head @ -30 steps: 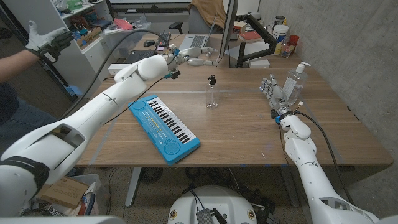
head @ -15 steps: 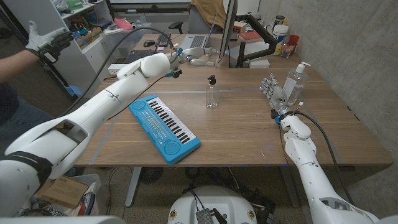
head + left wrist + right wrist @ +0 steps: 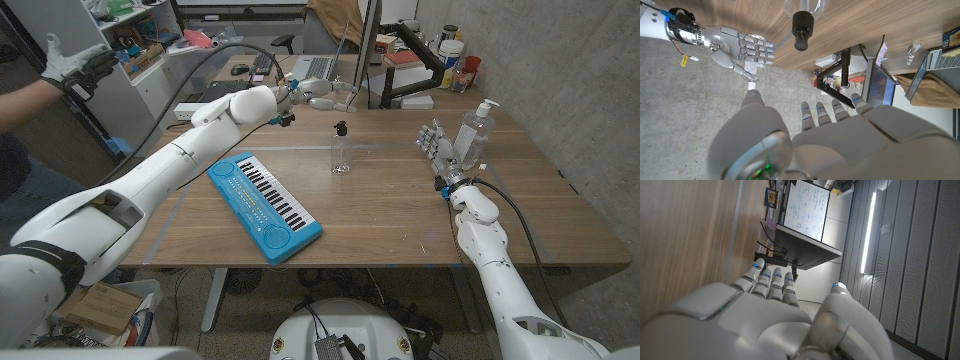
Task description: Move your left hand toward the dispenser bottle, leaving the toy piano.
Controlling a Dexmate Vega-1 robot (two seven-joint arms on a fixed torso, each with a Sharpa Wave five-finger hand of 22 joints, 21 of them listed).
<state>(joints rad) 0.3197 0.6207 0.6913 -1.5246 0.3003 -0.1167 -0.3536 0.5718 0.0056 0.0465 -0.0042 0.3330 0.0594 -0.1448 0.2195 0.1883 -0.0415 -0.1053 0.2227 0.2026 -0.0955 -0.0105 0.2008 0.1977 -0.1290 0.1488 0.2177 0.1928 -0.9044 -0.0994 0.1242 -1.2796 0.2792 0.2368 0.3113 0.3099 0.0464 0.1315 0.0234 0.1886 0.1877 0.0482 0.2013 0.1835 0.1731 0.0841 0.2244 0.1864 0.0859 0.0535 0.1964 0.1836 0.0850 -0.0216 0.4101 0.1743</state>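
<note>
The left robot hand [image 3: 322,97] hangs above the worktop [image 3: 400,215], empty with fingers extended, beyond the small clear bottle [image 3: 341,150] and well past the blue toy piano [image 3: 264,204]. The dispenser bottle [image 3: 474,133] stands to the small bottle's right, just behind the right robot hand [image 3: 438,146], which stands released, fingers pointing forward.

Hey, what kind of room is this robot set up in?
Probably a lab or office workspace: a laptop sits on a desk behind the wooden table, cluttered shelves stand at the back, and a person's gloved hand shows alongside.
</note>
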